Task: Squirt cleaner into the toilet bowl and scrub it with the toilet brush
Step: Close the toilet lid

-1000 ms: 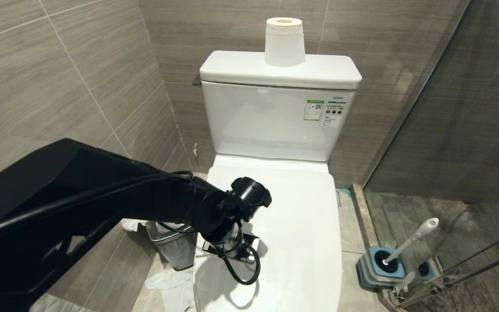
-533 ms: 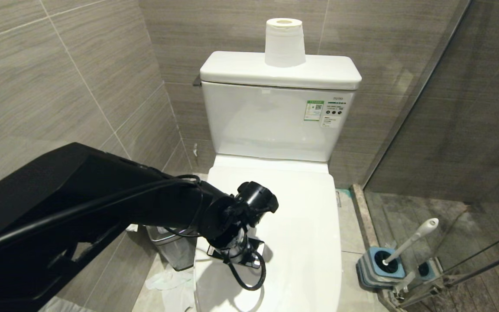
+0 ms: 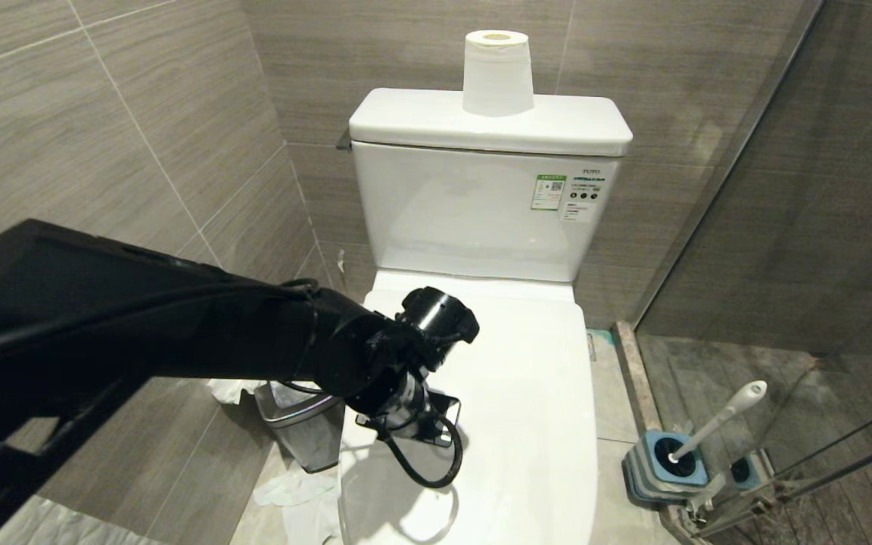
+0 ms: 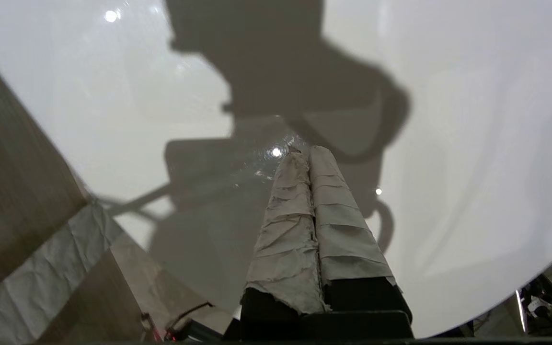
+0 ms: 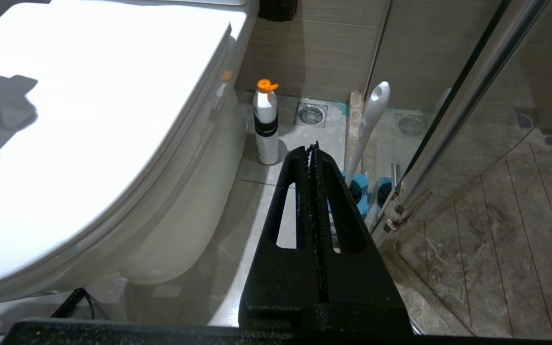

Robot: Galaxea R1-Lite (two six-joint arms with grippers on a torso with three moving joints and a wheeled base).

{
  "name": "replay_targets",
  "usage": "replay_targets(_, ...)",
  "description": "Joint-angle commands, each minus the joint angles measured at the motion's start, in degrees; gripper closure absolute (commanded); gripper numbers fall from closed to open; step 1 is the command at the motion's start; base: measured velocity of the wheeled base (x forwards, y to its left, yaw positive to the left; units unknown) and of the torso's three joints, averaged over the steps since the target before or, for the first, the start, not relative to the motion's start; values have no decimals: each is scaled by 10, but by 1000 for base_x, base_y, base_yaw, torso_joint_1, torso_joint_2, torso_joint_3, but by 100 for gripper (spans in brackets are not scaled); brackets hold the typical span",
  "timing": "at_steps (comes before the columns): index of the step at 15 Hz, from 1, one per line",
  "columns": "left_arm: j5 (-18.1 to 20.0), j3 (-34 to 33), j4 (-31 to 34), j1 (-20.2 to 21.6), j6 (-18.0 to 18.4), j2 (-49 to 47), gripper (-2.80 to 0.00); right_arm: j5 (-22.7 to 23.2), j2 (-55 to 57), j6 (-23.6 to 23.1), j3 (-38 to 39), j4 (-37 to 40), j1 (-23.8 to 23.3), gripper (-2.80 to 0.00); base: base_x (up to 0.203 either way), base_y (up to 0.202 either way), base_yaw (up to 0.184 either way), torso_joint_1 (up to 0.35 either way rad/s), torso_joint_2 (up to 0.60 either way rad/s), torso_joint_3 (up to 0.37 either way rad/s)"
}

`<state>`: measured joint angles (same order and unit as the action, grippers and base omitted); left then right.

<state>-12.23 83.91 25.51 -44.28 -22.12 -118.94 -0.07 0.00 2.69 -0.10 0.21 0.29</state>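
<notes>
Hovering clenched and empty over the closed lid (image 3: 512, 393), the left tool (image 4: 304, 158) risks skidding on glossy plastic. Right tool (image 5: 313, 153) idle, clenched, empty. Toilet brush (image 3: 716, 420) stands in its holder (image 3: 667, 462) on the floor, toilet bowl covered.

— Where did everything sit?
— The toilet bowl (image 3: 481, 424) stood against the back wall, lid down, with a paper roll (image 3: 497, 73) on the cistern (image 3: 481, 204) behind it.
— And beside it?
— A bin (image 3: 303, 428) on the floor to its left; the toilet brush (image 3: 716, 420) in its holder (image 3: 659, 469) to its right, by the glass door (image 3: 822, 227), with a bottle (image 5: 266, 123) between toilet and brush.
</notes>
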Motion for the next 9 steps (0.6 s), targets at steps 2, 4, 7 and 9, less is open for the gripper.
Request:
replay_targets(2,2,12,9,7,24,115,0,0,1,0,0,0,0,0,0,0,0,0,0,0)
replay_targets(4,20,40,62,8,28,165,0,0,1,0,0,0,0,0,0,0,0,0,0,0)
replay_targets(7,33,110,201,10,31,212,0,0,1,0,0,0,1,0,0,0,0,0,0,0)
replay_targets(9,33,171,282,24,43,231,0,0,1,0,0,0,0,0,0,0,0,0,0,0)
